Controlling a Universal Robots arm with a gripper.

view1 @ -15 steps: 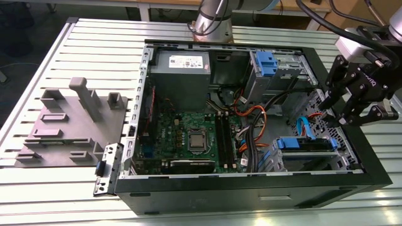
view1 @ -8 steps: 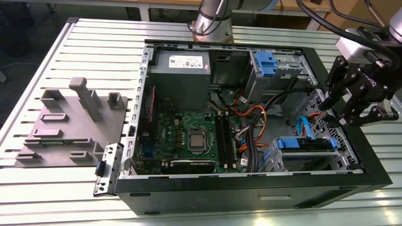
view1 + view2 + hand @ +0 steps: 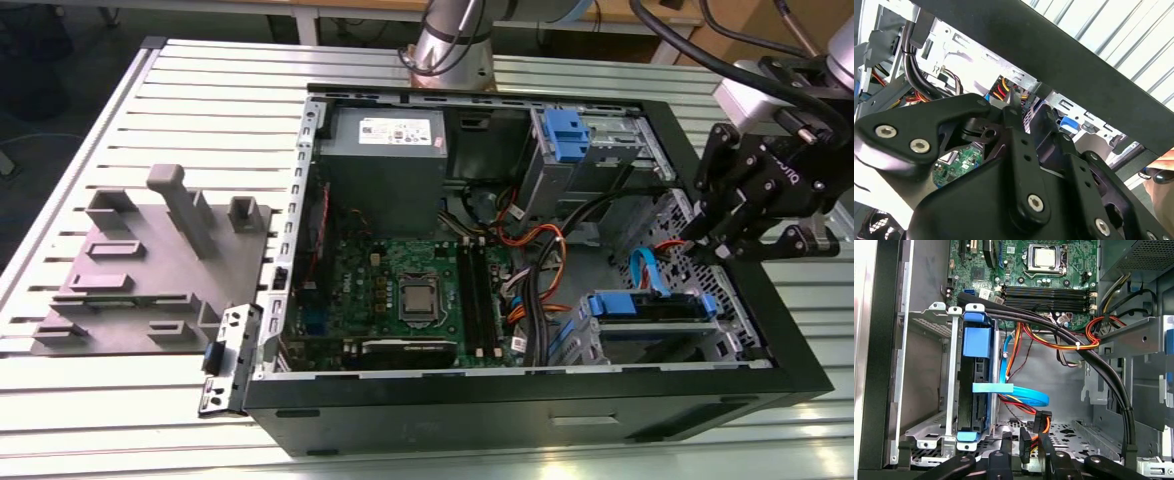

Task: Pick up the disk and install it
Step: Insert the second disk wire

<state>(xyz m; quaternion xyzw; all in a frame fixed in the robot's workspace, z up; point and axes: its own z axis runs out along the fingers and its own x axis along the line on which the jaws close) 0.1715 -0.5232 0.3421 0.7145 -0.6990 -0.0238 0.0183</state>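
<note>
A slatted white counter carries two things. An open black computer case sits toward the exterior view's right. A grey fixture with upright posts and slots lies just beside it, toward the exterior view's left.

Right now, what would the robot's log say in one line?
gripper: open, holding nothing | position: over computer case, exterior view's right side | disk: in drive bay, apart from gripper

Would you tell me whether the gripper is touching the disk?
Apart: the exterior view shows a clear gap between the gripper and the disk.
</note>
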